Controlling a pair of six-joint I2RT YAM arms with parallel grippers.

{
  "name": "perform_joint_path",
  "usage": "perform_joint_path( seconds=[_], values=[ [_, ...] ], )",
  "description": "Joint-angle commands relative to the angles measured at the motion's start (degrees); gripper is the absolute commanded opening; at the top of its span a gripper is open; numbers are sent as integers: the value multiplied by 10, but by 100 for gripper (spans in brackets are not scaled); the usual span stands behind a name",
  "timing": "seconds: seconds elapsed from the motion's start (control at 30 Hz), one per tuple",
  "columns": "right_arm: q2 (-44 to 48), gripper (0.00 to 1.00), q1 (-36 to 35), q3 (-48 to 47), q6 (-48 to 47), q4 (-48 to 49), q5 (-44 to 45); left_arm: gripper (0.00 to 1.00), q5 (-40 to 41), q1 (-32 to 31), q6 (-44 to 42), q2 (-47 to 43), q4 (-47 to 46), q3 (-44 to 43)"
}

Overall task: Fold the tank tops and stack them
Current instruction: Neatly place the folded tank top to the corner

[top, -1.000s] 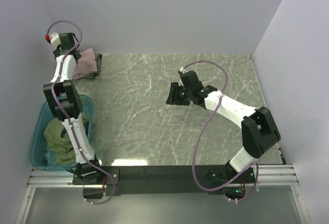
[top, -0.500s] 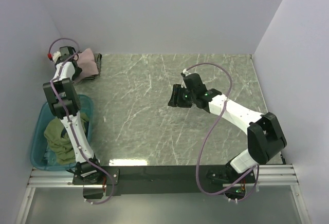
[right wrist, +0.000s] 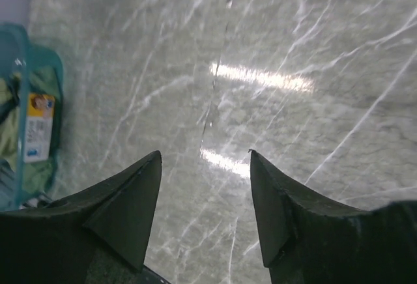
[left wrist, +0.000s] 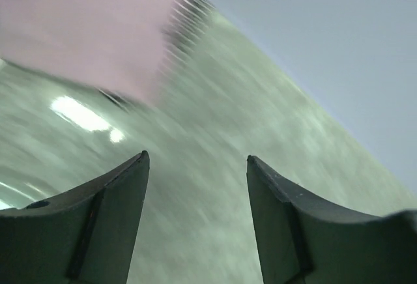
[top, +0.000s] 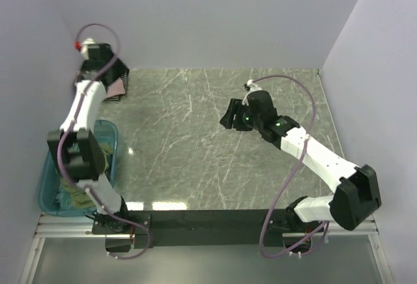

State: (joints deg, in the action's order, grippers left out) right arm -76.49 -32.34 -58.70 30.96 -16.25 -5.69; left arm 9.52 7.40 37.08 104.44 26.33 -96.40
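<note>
Both grippers open and empty; two tank tops in the far-left corner, one in the tub.

The left gripper (left wrist: 195, 160) hangs at the far-left corner of the marble table (top: 195, 160), jaws spread wide with nothing between them. Just ahead of it lies the dusty pink tank top (left wrist: 85, 30) on the black-and-white striped tank top (left wrist: 186, 14), whose edge shows beside the pink; the left wrist view is blurred, so the folds cannot be made out. The right gripper (right wrist: 205, 157) hovers over the bare middle of the table, its jaws also apart and holding nothing. The olive-green tank top (right wrist: 42, 82) sits bunched in the translucent blue tub (top: 45, 196) at the near-left table edge, a printed label (right wrist: 39, 124) showing on it.
</note>
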Motion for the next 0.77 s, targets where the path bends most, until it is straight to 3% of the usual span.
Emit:
perform_joint_path(
  seconds=[0.0,0.1,0.13,0.23,0.33,0.47,0.73],
  values=[
    [51,64,21,2,9,10,37,67,-27,-99,-4,-122,-24,106],
    [91,70,28,12,16,11,51,67,-27,-193,4,-211,-46,207],
    [110,78,29,18,17,11,53,67,-21,-247,5,-230,-45,227],
    [145,80,29,32,23,4,76,67,6,-352,11,-293,-54,298],
    [175,83,28,51,25,-15,104,67,26,-417,26,-348,-69,361],
    [224,88,29,99,30,-12,144,67,23,-446,33,-402,-79,415],
    [263,90,29,119,29,-20,158,67,33,-455,20,-420,-49,405]
  ],
)
